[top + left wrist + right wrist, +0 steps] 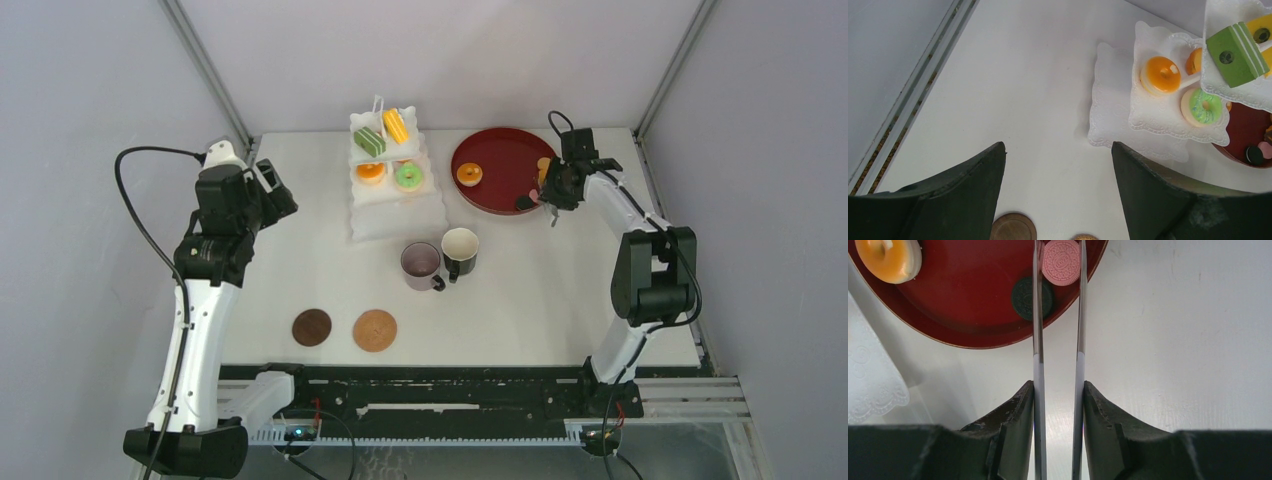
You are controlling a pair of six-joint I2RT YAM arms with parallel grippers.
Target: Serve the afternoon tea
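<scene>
The white three-tier stand (396, 212) stands at the back centre and carries a green cake (369, 141), a yellow pastry (396, 125), an orange doughnut (371, 172) and a green doughnut (408, 177). Another orange doughnut (468, 174) lies on the dark red tray (500, 150). The mauve mug (421, 264) and the black mug (460, 248) stand side by side mid-table. Two brown coasters (312, 327) (375, 330) lie near the front. My left gripper (1058, 145) is open and empty, left of the stand (1113, 100). My right gripper (1058, 385) is shut on the metal tongs (1036, 315), whose arms flank a pink cookie (1061, 262).
A black cookie (1028, 297) lies on the tray's (973, 315) near rim beside the pink one. Metal frame posts rise at the back corners of the table. A rail (908, 100) runs along the table's left edge.
</scene>
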